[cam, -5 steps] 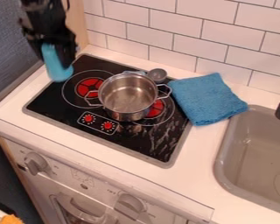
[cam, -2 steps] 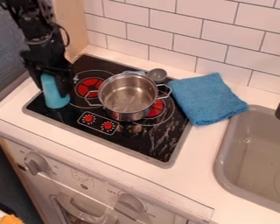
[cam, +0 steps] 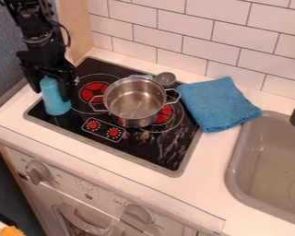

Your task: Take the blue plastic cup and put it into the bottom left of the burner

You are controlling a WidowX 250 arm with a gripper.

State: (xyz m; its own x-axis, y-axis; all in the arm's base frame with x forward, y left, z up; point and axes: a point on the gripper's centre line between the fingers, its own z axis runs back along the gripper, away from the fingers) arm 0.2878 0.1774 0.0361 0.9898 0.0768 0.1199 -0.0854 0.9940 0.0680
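Blue plastic cup [cam: 55, 102] seen set near-upright on the cooktop's [cam: 151, 156] lower-left part, left of the red knobs [cam: 114, 132]. Tool [cam: 51, 87] positioned over it — fingers spread, one on each side of the cup's top (firm grip not seen). Metal pot [cam: 135, 102] placed between the burners — blue cloth [cam: 217, 104] laid to its right.

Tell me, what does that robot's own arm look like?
The arm is black, built from chunky, angular segments with bulky joints. A thin black cable curves out in a loop along one side.
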